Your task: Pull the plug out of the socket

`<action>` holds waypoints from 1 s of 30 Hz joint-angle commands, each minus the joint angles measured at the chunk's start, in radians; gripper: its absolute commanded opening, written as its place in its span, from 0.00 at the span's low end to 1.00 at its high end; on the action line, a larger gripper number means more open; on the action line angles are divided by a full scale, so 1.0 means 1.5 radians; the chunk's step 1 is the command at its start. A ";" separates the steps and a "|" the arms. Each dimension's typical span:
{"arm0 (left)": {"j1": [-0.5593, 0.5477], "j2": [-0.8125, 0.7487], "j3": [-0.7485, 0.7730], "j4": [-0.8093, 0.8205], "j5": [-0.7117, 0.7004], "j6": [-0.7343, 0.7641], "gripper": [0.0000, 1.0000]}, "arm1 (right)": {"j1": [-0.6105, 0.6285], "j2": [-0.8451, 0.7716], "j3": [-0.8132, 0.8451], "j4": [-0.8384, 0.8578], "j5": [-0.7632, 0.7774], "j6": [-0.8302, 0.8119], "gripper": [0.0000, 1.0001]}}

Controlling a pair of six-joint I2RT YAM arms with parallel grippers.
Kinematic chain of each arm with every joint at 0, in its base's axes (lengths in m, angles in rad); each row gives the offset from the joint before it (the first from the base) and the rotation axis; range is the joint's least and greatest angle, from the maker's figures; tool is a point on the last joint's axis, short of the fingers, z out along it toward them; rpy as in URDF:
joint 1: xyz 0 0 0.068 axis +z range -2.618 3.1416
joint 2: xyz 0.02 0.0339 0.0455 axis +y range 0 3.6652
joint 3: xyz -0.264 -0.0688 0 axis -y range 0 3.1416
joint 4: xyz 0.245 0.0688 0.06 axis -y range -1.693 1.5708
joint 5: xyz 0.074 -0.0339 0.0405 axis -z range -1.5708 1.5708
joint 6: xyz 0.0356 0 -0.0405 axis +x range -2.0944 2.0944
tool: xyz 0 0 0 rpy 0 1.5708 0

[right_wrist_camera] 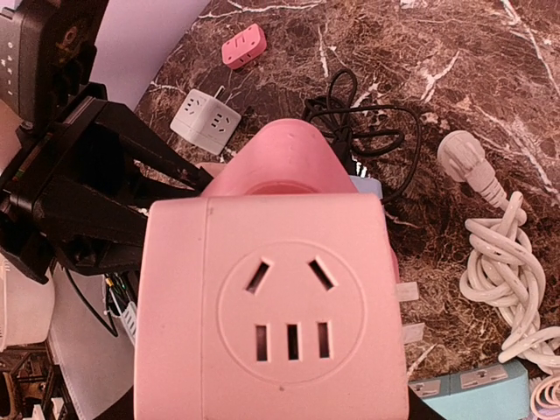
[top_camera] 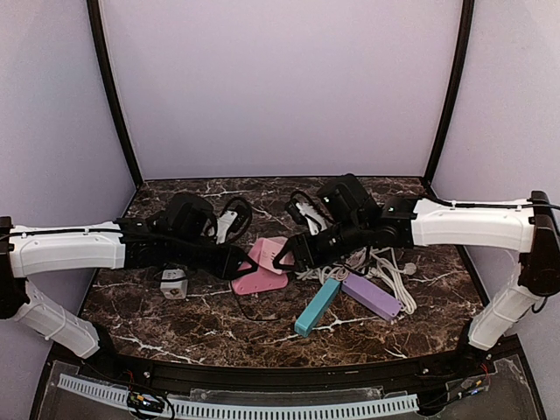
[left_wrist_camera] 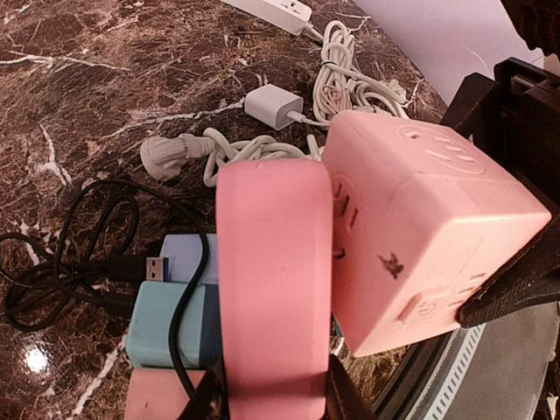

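The socket is a flat pink strip (left_wrist_camera: 273, 289), and my left gripper (left_wrist_camera: 276, 398) is shut on its near end, with a black finger on each side. In the top view it lies at mid-table (top_camera: 258, 282) by the left gripper (top_camera: 238, 265). The plug is a pink cube (right_wrist_camera: 271, 306) with outlets on its faces. My right gripper (top_camera: 284, 255) is shut on it, its black fingers (left_wrist_camera: 512, 289) pressing two opposite sides. Two bare metal prongs (right_wrist_camera: 409, 312) stick out of the cube's side. The cube (left_wrist_camera: 420, 227) hangs right beside the strip with a narrow gap.
A white cube adapter (top_camera: 174, 283) sits left of the grippers, and a small pink adapter (right_wrist_camera: 243, 45) lies farther off. A teal strip (top_camera: 316, 307), a purple strip (top_camera: 372, 297) and coiled white cables (top_camera: 385, 267) lie to the right. A black cable (left_wrist_camera: 79, 254) loops beneath.
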 commanded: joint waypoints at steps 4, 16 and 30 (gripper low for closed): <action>0.050 -0.030 -0.011 -0.044 -0.004 -0.065 0.01 | 0.004 -0.019 0.031 -0.074 0.128 -0.009 0.00; 0.055 -0.035 -0.039 -0.021 0.023 -0.011 0.01 | -0.014 -0.014 0.038 -0.073 0.069 -0.007 0.00; 0.054 -0.055 -0.053 -0.019 0.078 0.067 0.01 | -0.050 0.003 0.032 -0.039 -0.041 -0.022 0.00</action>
